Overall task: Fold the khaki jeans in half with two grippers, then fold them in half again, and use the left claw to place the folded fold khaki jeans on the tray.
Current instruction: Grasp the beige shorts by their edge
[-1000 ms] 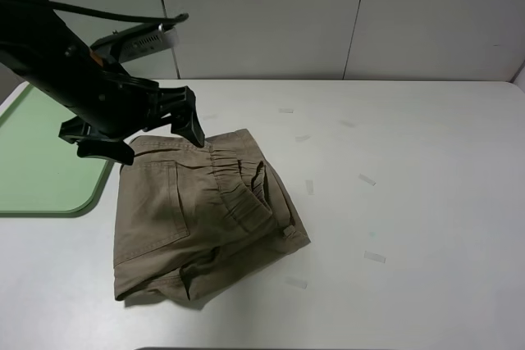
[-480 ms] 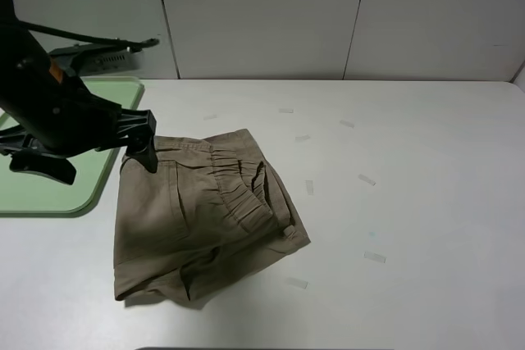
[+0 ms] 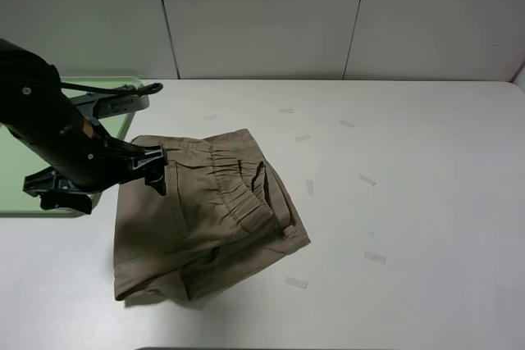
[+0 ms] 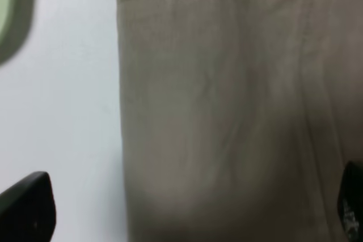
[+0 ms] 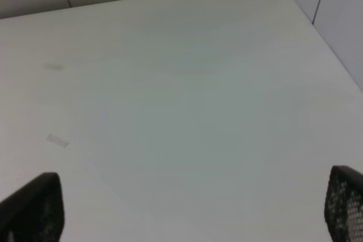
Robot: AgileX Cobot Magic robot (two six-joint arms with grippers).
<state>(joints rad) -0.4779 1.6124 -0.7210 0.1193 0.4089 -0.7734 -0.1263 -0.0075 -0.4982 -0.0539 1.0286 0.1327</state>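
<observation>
The khaki jeans [image 3: 205, 215] lie folded into a thick bundle on the white table, left of centre, with the gathered waistband on top. My left gripper [image 3: 107, 188] is open and low at the bundle's left edge, one finger over the cloth and the other over the table beside it. In the left wrist view the khaki jeans [image 4: 227, 111] fill most of the frame between the fingertips of the left gripper [image 4: 187, 208]. The mint-green tray [image 3: 10, 198] lies just left of the bundle, partly hidden by the left arm. My right gripper [image 5: 187, 208] is open over bare table, out of the exterior view.
Several small clear tape scraps [image 3: 374, 257] dot the white table [image 3: 410, 161] to the right of the garment. A tray corner [image 4: 8, 4] shows in the left wrist view. White wall panels stand behind the table's far edge.
The left arm has swung from the bundle's upper waistband edge to its left edge and dropped lower, staying open. The shorts have not moved.
</observation>
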